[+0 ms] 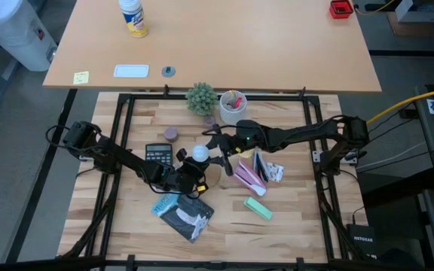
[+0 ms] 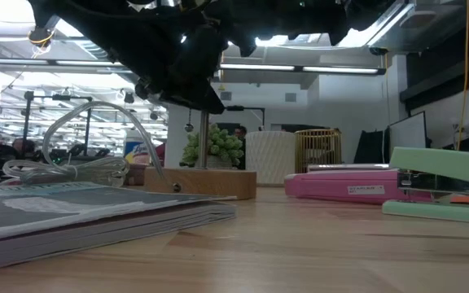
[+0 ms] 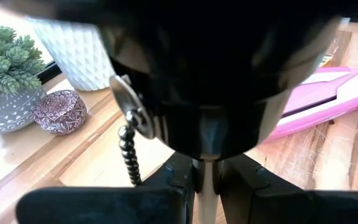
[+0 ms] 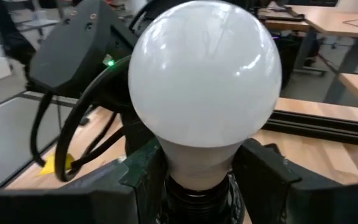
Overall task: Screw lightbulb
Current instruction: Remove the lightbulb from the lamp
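The whitish lightbulb (image 4: 204,81) stands upright with its base in a black socket (image 4: 197,198); it also shows in the high view (image 1: 200,153) at mid table. The socket (image 3: 210,93), with a bead chain (image 3: 129,155), tops a thin stem (image 2: 204,138) on a wooden base (image 2: 202,181). My right gripper (image 4: 197,174) reaches in from the table's right (image 1: 211,153) and is shut on the bulb. My left gripper (image 3: 205,180) comes from the left (image 1: 189,179) and is shut on the stem under the socket. My left gripper pinches the lamp's thin stem (image 3: 204,171) between its two fingers, just below the black socket. The fingers come from the table's left and lie across the upright stem. My right gripper pinches the bulb's narrow neck (image 4: 194,163) between its two fingers (image 4: 143,174), just above the socket. The fingers come about level from the table's right. The bulb stands upright in the socket.
Around the lamp lie a calculator (image 1: 157,154), a magazine (image 1: 183,214), a pink stapler (image 1: 247,175) and a green stapler (image 1: 258,208). A small plant (image 1: 200,98), a white cup (image 1: 232,107) and a purple round box (image 1: 171,134) stand at the far side.
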`<state>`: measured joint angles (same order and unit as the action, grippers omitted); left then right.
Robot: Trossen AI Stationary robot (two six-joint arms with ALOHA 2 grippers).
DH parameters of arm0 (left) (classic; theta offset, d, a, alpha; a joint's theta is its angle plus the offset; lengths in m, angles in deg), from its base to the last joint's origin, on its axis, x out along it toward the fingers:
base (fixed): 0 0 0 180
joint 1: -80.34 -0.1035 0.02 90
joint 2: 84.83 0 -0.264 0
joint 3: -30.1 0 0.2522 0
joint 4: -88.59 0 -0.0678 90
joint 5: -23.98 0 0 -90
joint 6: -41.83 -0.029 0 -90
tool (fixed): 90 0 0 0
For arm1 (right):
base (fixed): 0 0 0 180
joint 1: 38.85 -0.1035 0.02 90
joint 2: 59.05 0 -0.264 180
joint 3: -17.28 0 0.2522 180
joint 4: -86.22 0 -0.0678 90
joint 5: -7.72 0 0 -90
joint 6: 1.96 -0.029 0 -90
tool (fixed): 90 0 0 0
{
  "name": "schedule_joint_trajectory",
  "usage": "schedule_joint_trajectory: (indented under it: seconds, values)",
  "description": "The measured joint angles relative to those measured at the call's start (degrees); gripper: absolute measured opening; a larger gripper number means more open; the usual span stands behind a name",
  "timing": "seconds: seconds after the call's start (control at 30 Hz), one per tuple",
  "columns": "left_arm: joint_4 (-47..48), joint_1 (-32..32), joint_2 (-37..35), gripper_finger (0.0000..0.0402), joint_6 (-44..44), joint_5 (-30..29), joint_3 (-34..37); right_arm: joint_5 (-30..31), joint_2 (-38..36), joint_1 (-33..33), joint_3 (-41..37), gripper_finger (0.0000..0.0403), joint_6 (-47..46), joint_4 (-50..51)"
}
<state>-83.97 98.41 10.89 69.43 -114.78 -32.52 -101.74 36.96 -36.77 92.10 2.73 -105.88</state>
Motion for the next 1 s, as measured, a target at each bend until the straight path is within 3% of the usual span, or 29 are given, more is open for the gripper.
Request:
schedule_joint_trajectory:
  seconds: [0.27,0.53,0.77,1.0]
  values:
    - [-0.2,1.17,-0.07,0.0045,-2.77,0.07,-0.02,-0.3,0.0,-0.61,0.0,0.0181,2.93,0.31]
    - [-0.39,2.99,-0.15,0.0045,-9.32,0.51,-0.24,-8.65,0.0,-0.6,0.13,0.0148,6.71,-0.06]
    - [-0.67,3.13,-0.15,0.0045,-13.21,1.1,-0.33,-11.94,0.0,-0.36,0.17,0.0153,9.8,0.16]
    - [-0.83,3.67,-0.15,0.0046,-20.56,1.25,-0.37,-21.13,0.0,2.18,0.22,0.0153,10.64,0.15]
